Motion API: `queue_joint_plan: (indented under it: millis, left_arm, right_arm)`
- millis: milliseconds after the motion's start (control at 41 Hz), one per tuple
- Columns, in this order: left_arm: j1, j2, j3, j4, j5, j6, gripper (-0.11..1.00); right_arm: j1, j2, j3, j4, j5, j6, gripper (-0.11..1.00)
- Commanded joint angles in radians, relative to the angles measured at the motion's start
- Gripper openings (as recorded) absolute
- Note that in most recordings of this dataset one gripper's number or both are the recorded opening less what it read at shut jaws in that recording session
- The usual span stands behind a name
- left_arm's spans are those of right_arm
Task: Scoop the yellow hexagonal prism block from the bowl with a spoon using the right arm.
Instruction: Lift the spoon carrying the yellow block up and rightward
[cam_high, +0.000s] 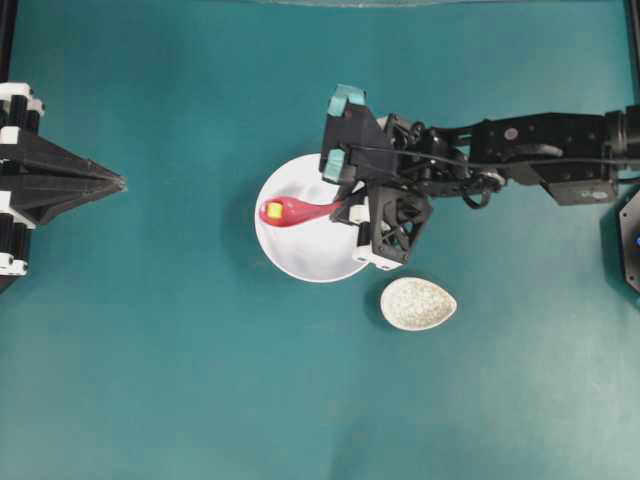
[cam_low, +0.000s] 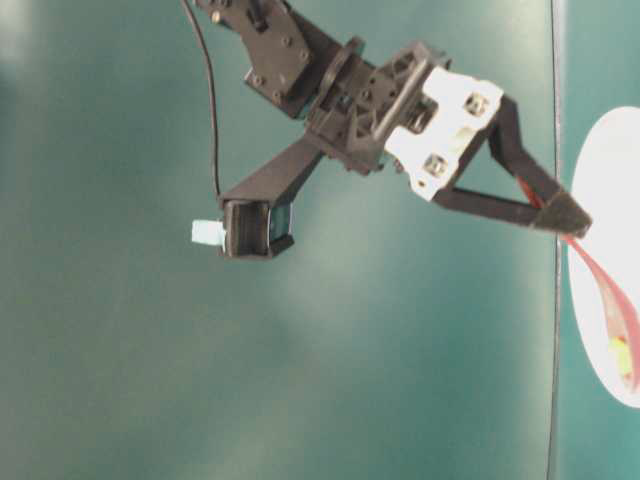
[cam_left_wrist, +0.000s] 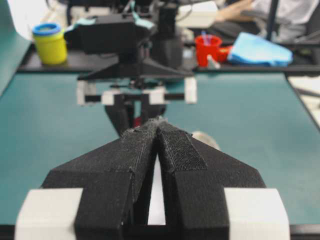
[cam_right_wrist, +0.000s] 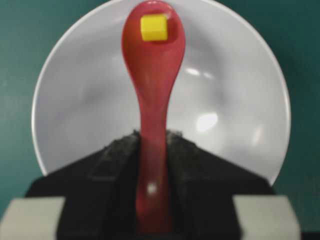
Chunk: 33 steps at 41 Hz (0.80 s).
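The yellow hexagonal prism block (cam_right_wrist: 153, 27) sits in the deep end of the pink-red spoon (cam_right_wrist: 152, 75). The spoon reaches over the inside of the white bowl (cam_right_wrist: 90, 100). My right gripper (cam_right_wrist: 152, 137) is shut on the spoon's handle, at the bowl's right rim. In the overhead view the block (cam_high: 273, 211) rides in the spoon (cam_high: 298, 211) over the left half of the bowl (cam_high: 310, 255), with the right gripper (cam_high: 345, 207) to its right. My left gripper (cam_high: 120, 183) is at the far left, shut and empty, pointing toward the bowl.
A speckled oval spoon rest (cam_high: 418, 303) lies just below and right of the bowl. Beyond the table's far edge stand a yellow pot with a blue lid (cam_left_wrist: 50, 44), a red cup (cam_left_wrist: 207, 49) and a blue cloth (cam_left_wrist: 260, 49).
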Motion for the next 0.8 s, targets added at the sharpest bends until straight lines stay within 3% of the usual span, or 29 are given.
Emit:
queue_joint_plan:
  millis: [0,780]
  left_arm:
    - [-0.002,0.008,-0.029,0.003,-0.011,0.000,0.03]
    - [-0.002,0.008,-0.029,0.003,-0.008,0.002,0.03]
  right_arm:
    - [0.005,-0.049,0.008,0.008,-0.026,0.002,0.21]
    - [0.006,-0.193,0.190,0.037,-0.121,0.002,0.21]
